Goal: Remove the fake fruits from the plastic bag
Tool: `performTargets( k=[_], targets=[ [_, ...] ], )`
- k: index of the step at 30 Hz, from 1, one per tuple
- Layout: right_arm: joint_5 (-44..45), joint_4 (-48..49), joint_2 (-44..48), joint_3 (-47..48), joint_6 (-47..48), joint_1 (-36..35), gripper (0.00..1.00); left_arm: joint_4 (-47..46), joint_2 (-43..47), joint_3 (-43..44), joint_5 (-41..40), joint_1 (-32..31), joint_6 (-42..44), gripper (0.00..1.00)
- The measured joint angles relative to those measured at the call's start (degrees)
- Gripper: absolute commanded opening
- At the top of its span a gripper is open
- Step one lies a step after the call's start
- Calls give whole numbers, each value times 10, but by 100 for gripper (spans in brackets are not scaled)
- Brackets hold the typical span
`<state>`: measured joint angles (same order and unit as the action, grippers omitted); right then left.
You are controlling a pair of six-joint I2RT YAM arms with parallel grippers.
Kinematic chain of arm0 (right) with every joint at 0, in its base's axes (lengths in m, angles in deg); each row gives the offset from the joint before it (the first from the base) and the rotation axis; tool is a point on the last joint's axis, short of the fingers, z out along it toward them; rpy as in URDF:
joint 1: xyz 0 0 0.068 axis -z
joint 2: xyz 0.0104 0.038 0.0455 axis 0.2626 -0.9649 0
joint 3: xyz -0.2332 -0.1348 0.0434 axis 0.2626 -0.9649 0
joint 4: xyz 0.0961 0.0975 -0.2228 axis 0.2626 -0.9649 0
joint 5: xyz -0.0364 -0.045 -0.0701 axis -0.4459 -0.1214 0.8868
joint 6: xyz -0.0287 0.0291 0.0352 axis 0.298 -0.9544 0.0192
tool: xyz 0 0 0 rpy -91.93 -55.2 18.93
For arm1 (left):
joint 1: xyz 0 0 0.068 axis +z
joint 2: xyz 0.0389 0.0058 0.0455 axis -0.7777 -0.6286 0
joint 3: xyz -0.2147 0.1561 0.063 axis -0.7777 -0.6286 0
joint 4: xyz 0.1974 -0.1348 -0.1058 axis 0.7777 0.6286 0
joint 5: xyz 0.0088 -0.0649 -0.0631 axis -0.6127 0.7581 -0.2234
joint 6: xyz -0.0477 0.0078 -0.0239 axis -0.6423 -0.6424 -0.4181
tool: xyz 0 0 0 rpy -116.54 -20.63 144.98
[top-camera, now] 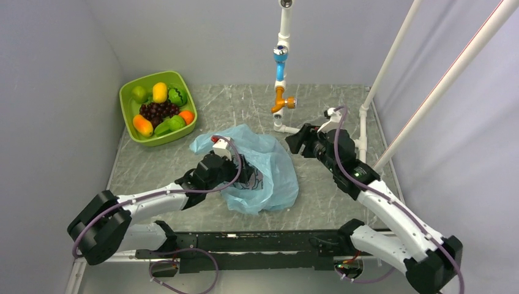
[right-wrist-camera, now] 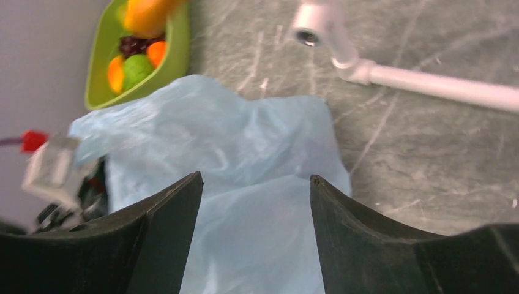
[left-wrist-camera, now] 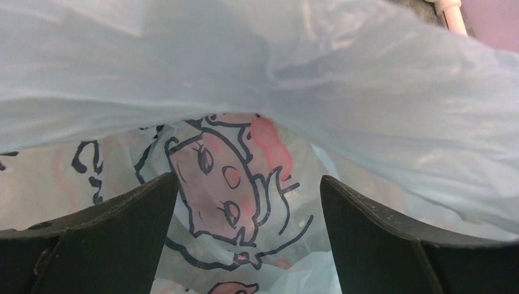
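Left wrist: left pincer (left-wrist-camera: 248, 177) spread wide inside plastic bag (left-wrist-camera: 367, 92) mouth

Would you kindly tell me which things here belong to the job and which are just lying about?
Job:
bag
fruits, in the tub
left hand, open inside the bag
right hand, open above the bag

Lying about:
tub
grapes
pipe stand

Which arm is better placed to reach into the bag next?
Left. The left gripper sits open inside the bag; the right gripper hangs open outside it.
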<state>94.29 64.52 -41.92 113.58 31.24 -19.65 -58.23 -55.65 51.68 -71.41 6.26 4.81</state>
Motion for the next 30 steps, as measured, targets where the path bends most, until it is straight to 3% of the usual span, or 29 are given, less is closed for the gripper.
performTargets(
  k=[4,8,17,30],
  targets=[
    [-48,88,-61,-79,-44,75,57,-35,-29,0,16,3,0,92],
    [-84,163,-177,-125,-63,91,56,-79,-70,0,31,5,0,89],
    [-138,294,-331,-112,-71,118,57,-166,-150,9,68,16,0,87],
    [-260,390,-436,-87,-91,127,55,-157,-263,127,120,33,7,90]
  ],
)
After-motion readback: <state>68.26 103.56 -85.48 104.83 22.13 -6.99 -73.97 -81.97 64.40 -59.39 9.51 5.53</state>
